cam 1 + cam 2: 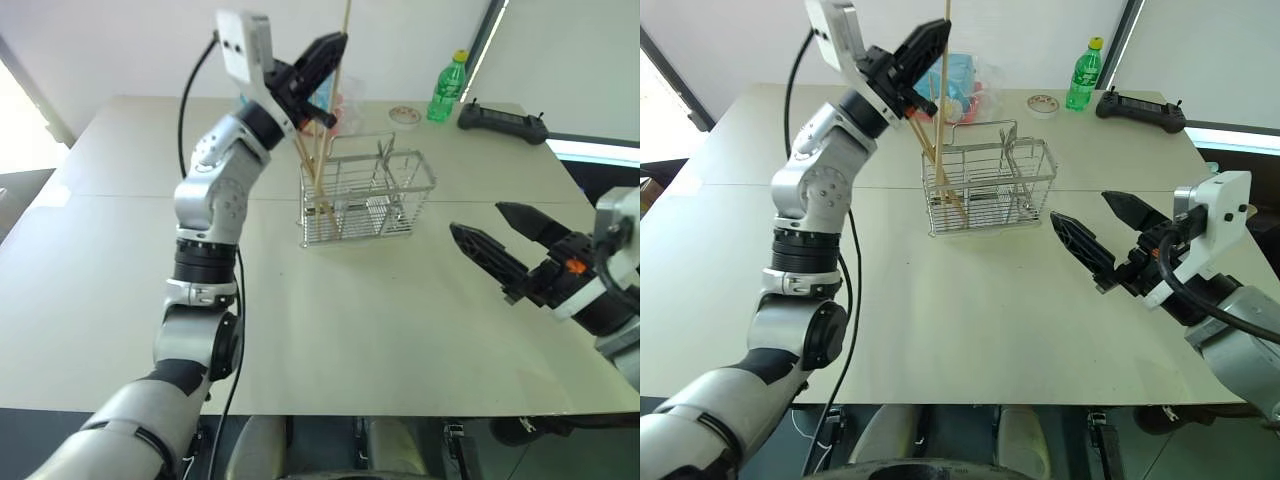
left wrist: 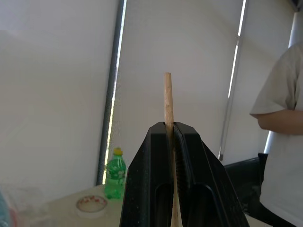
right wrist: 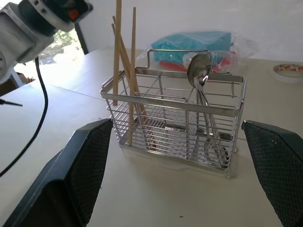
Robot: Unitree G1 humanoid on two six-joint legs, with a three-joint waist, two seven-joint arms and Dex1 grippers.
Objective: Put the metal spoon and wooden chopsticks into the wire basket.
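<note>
Wooden chopstick (image 2: 167, 101) pinched upright between left fingers (image 2: 147, 179).

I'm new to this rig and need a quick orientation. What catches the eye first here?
The left end effector is raised above the wire basket, shut on one upright wooden chopstick. More chopsticks stand at one end of the basket, a metal spoon at the other. The right end effector waits open nearby.
</note>
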